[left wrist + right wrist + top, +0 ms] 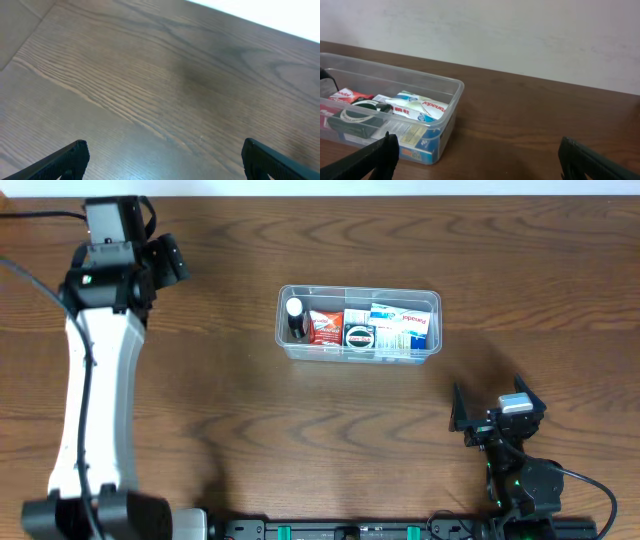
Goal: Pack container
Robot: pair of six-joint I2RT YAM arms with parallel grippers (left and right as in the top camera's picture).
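The clear plastic container (432,298) stands at the table's middle back and holds a small black bottle (296,320), a red packet (325,326), a dark round tin (359,335) and white-and-blue boxes (405,328). In the right wrist view the container (451,88) is at the left with a white-and-blue box (422,106) against its near wall. My right gripper (497,401) (479,156) is open and empty, low at the right front, apart from the container. My left gripper (160,258) (165,158) is open over bare wood at the far left back.
The white left arm (95,380) stretches along the table's left side from its base at the front. The right arm's base (530,490) sits at the front right edge. A pale wall (520,35) rises behind the table.
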